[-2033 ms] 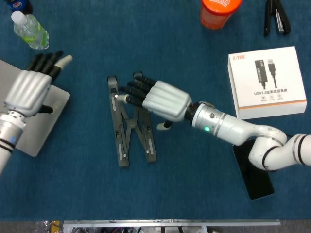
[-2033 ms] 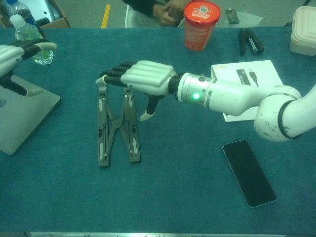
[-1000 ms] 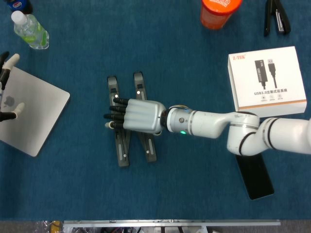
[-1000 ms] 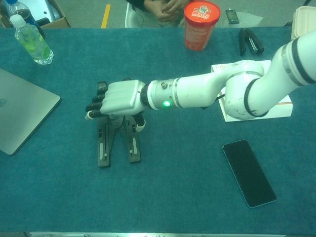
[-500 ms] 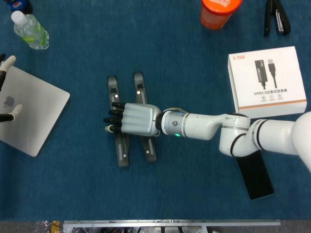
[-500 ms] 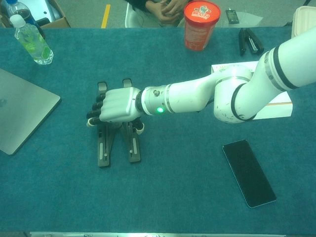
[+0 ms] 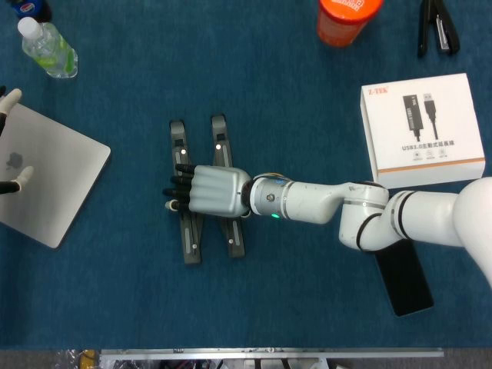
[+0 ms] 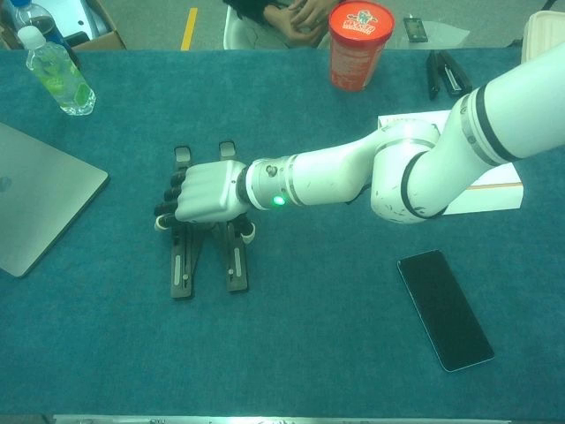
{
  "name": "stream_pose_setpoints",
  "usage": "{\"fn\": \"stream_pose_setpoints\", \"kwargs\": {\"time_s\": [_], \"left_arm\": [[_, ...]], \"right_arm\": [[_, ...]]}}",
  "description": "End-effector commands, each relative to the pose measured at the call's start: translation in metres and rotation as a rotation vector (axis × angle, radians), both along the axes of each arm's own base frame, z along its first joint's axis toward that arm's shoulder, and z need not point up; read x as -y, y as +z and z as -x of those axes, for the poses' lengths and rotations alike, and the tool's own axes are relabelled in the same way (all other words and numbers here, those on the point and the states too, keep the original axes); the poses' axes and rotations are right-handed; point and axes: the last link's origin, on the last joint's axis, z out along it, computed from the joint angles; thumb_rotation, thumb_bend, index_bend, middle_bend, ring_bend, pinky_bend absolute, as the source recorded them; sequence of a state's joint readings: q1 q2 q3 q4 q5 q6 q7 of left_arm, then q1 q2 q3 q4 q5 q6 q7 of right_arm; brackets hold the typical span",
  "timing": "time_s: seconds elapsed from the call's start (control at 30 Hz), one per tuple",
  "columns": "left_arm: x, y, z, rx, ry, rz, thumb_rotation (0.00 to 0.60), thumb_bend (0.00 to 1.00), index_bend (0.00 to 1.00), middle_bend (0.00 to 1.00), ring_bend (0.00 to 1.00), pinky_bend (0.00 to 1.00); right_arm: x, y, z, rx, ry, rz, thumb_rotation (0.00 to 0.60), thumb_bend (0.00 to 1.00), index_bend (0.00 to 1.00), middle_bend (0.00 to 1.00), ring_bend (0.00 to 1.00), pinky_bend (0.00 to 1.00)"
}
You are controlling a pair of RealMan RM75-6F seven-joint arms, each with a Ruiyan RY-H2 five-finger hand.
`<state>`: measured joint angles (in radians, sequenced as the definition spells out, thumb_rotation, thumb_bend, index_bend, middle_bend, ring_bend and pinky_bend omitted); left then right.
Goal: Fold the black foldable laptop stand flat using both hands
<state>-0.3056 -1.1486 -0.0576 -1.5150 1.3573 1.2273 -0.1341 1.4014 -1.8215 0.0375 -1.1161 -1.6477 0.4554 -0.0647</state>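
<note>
The black laptop stand (image 7: 219,137) lies on the blue cloth as two nearly parallel rails, and the chest view shows it too (image 8: 181,269). My right hand (image 7: 211,191) lies across its middle. Its dark fingers curl over the outer edge of the left rail and the thumb sits by the right rail, so it grips the stand (image 8: 207,192). The crossed links between the rails are hidden under the hand. Of my left hand (image 7: 8,102) only two pale fingertips show, far apart at the left edge over the laptop, holding nothing.
A silver laptop (image 7: 54,177) lies closed at the left, with a water bottle (image 7: 48,48) behind it. An orange cup (image 7: 346,19) and a black stapler (image 7: 437,27) stand at the back. A white box (image 7: 423,131) and a phone (image 7: 403,280) lie at the right.
My right hand moved from the stand's top down to its middle and curled around both rails, which still lie about as far apart as before. My left hand drew back to the left edge.
</note>
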Motion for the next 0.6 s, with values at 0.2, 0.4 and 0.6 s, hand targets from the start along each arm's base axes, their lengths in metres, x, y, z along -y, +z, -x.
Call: {"fn": "stream_pose_setpoints", "kwargs": {"time_s": [0.2, 0.4, 0.6], "left_arm": [[0.0009, -0.0007, 0.0015, 0.007, 0.000, 0.001, 0.600, 0.23, 0.00, 0.00, 0.00, 0.01], [0.0016, -0.0012, 0.0027, 0.013, -0.001, 0.001, 0.600, 0.23, 0.00, 0.00, 0.00, 0.01], [0.0017, -0.0029, 0.0021, 0.018, -0.006, 0.005, 0.600, 0.23, 0.00, 0.00, 0.00, 0.01]], "right_arm": [[-0.0018, -0.0049, -0.0032, -0.002, -0.020, 0.000, 0.600, 0.00, 0.00, 0.00, 0.00, 0.06], [-0.0036, -0.0075, -0.0027, 0.003, -0.033, -0.002, 0.600, 0.00, 0.00, 0.02, 0.00, 0.06], [-0.0045, -0.0082, -0.0017, 0.012, -0.043, -0.003, 0.600, 0.00, 0.00, 0.13, 0.03, 0.07]]}}
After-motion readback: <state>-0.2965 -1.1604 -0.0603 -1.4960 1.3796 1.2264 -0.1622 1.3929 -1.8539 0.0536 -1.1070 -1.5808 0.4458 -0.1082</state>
